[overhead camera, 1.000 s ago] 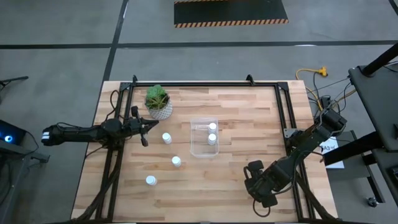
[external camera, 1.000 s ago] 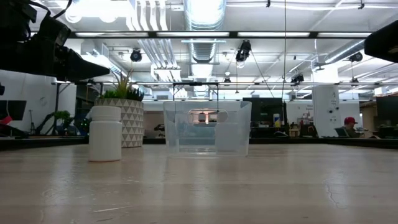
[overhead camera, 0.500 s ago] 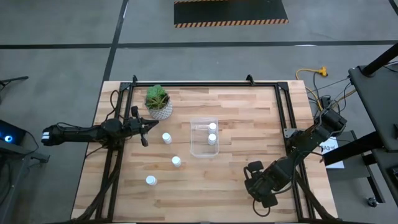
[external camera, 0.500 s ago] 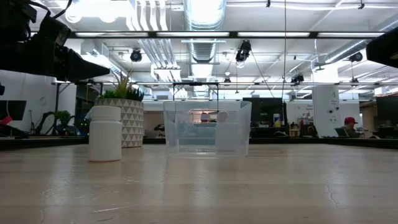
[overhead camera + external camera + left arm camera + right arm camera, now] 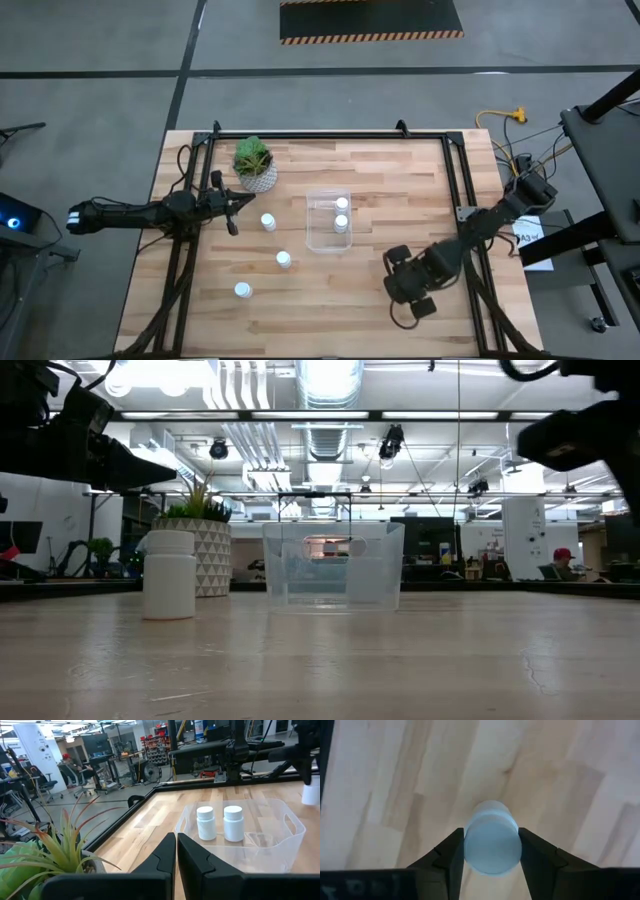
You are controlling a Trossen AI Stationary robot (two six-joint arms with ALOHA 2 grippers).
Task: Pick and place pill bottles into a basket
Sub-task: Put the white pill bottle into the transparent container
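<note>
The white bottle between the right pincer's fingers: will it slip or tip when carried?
The pill bottle looks smooth and round, so it may twist or slip in the right pincer. It seems rigid plastic and probably light. Its fingers clasp the cap, so it likely hangs steady.

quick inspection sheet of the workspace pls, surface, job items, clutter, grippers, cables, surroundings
surface: wooden table with a black frame.
job's things: clear basket holds two pill bottles; three bottles stand on the table left of it; one bottle sits between the right gripper's fingers.
clutter: potted plant near the far left corner.
grippers: left gripper shut, empty, beside the plant; right gripper closed on a bottle, near the front right.
cables: yellow cable on the floor right of the table.
surroundings: concrete floor; hazard-striped mat; workshop with a seated person far behind.
</note>
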